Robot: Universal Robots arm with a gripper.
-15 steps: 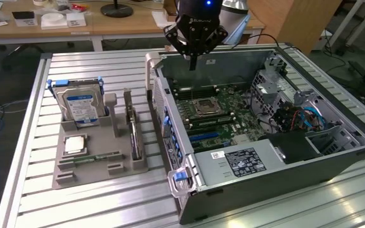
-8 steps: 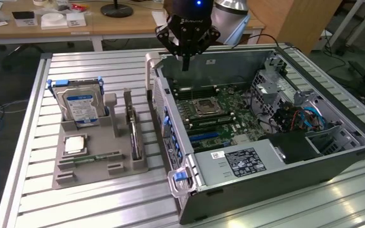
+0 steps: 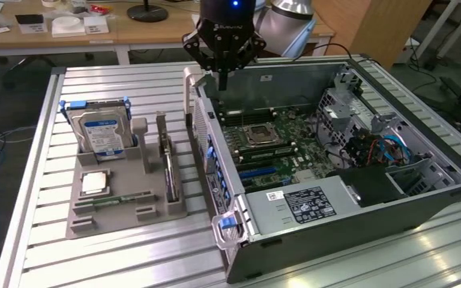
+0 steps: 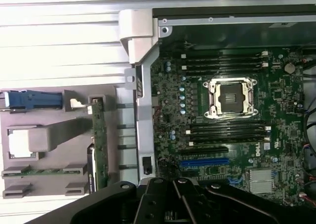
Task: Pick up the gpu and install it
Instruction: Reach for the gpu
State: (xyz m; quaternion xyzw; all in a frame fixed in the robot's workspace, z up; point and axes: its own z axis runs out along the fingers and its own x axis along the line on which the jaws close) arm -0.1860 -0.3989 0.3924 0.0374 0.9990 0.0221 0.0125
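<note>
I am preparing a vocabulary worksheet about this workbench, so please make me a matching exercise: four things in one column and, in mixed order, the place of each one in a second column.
Things
1. gpu
2. hard drive
3. processor socket
4. loose RAM stick

Places
A. lying flat, low in the grey holder
B. on the motherboard, inside the open case
C. standing on its edge in the holder slot nearest the case
D. upright in the holder, blue label showing

Pairs: 1-C, 2-D, 3-B, 4-A
</note>
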